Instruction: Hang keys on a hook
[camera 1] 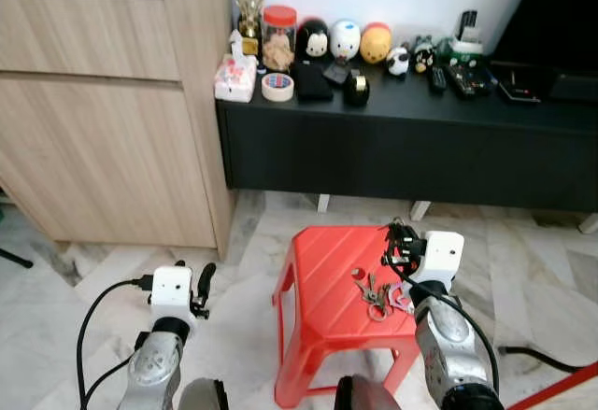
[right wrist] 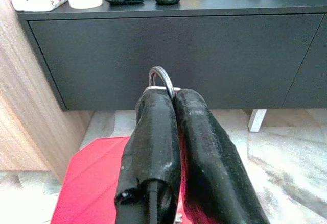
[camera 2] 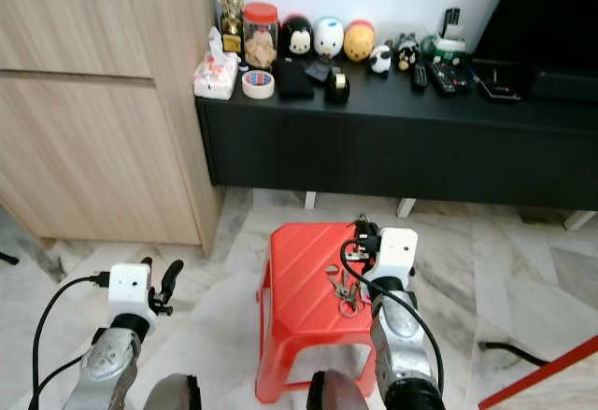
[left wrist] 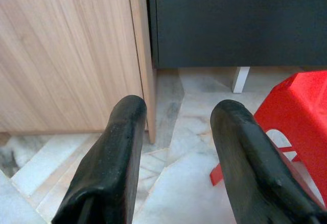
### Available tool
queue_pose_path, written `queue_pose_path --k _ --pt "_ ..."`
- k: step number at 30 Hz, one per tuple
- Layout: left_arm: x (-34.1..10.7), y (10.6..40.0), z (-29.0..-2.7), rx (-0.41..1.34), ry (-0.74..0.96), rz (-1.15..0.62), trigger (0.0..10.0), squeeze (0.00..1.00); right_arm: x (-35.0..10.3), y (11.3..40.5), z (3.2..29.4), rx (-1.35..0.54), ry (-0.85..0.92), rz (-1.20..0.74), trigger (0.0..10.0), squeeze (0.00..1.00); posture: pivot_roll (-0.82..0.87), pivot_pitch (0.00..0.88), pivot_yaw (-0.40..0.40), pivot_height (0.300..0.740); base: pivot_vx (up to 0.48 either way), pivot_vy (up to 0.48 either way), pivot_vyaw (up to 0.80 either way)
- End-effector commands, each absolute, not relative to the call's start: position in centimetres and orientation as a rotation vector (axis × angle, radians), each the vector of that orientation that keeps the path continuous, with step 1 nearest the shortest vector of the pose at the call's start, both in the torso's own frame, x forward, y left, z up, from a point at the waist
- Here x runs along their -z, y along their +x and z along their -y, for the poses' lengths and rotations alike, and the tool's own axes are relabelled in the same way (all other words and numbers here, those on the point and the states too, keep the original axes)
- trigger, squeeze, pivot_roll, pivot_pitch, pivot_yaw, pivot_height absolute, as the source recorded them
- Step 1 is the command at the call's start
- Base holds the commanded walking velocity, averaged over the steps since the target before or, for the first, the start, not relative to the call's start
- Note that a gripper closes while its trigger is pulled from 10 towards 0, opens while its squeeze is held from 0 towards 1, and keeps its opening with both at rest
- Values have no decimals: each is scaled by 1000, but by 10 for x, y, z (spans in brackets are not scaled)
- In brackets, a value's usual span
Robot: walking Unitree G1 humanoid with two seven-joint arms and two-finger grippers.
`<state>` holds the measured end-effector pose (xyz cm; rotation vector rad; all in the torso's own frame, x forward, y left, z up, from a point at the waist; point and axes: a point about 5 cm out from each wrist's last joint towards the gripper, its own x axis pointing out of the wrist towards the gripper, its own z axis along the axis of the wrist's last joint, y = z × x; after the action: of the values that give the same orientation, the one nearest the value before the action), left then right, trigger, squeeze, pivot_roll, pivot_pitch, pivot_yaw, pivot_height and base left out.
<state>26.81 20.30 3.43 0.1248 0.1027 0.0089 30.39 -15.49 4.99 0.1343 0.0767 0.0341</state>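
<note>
A bunch of keys [camera 1: 376,294] is over the top of the red plastic stool [camera 1: 322,270]; whether it rests on the stool or hangs just above it cannot be told. My right gripper [camera 1: 402,242] is close to the bunch. In the right wrist view the right gripper [right wrist: 171,99] is shut on a silver key ring [right wrist: 159,75] that pokes out past the fingertips. My left gripper [camera 1: 201,284] hovers low over the floor to the left of the stool, and the left wrist view shows it [left wrist: 176,117] open with nothing between the fingers.
A long black console [camera 1: 402,139] stands behind the stool, with a tape roll [camera 1: 277,86], a jar [camera 1: 278,38], round figurines and remotes on top. A wooden cabinet [camera 1: 103,148] stands at the left. A black cable [camera 1: 537,359] lies on the marble floor at the right.
</note>
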Motion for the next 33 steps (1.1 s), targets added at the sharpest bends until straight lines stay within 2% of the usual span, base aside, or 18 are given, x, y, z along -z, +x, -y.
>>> queue_pose_path --k 1,9,15,21,28,31,33 --pt "-37 273 -201 14 144 -88 10000 0 -55 306 157 -15 145 -59 10000 0 46 0 -105 669 0 0 0" --pt "-20 271 -203 12 152 -169 10000 0 -53 305 155 -11 158 -68 10000 0 55 0 -103 713 0 0 0" --pt "0 259 -214 -7 220 -287 10000 0 -50 303 154 -12 167 -84 10000 0 49 0 -102 740 0 0 0" --pt "24 240 -224 -40 214 -455 10000 0 -47 299 157 -3 169 -87 10000 0 50 0 -98 740 0 0 0" --pt "56 200 -239 -104 223 -683 10000 0 -43 295 158 20 188 -97 10000 0 40 0 -90 740 0 0 0" --pt "67 179 -243 -141 187 -760 10000 0 -42 292 159 27 191 -101 10000 0 40 0 -92 740 0 0 0" --pt "69 175 -244 -142 183 -770 10000 0 -41 292 159 28 192 -101 10000 0 39 0 -92 740 0 0 0"
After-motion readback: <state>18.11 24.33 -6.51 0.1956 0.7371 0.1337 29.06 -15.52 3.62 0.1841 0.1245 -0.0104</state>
